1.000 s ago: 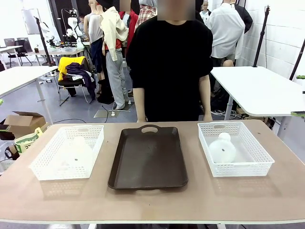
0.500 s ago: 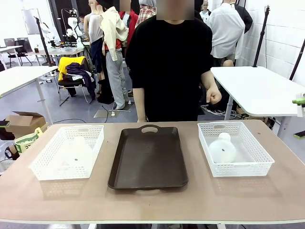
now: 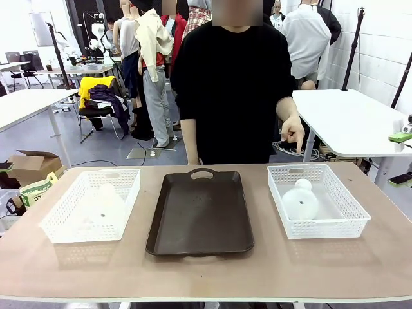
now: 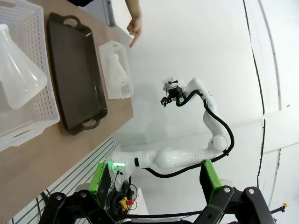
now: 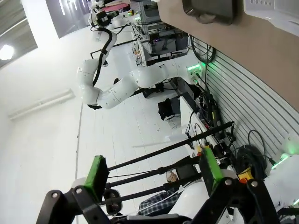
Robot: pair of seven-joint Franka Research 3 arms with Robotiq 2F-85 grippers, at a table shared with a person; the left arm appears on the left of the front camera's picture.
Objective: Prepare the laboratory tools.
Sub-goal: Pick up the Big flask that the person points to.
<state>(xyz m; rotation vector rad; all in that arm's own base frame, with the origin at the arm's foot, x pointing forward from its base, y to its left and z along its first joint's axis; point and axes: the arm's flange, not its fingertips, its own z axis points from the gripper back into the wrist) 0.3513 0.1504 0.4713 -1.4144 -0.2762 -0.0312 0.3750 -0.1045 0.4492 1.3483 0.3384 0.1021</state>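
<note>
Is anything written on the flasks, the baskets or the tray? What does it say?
No text can be read anywhere.
Left flask, right flask: no markings show.
Left basket, right basket, brown tray: plain.
Bag on the floor: any print is too blurred.

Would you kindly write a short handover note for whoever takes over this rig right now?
The left pincer is open and empty, away from the table.
The right pincer is open and empty too.
The left flask lies in the left basket, the right flask in the right basket; neither is on the brown tray between them.
The person's hand points down toward the right basket.
Done: nothing gripped.
Left: both flasks, probably starting with the right flask.
</note>
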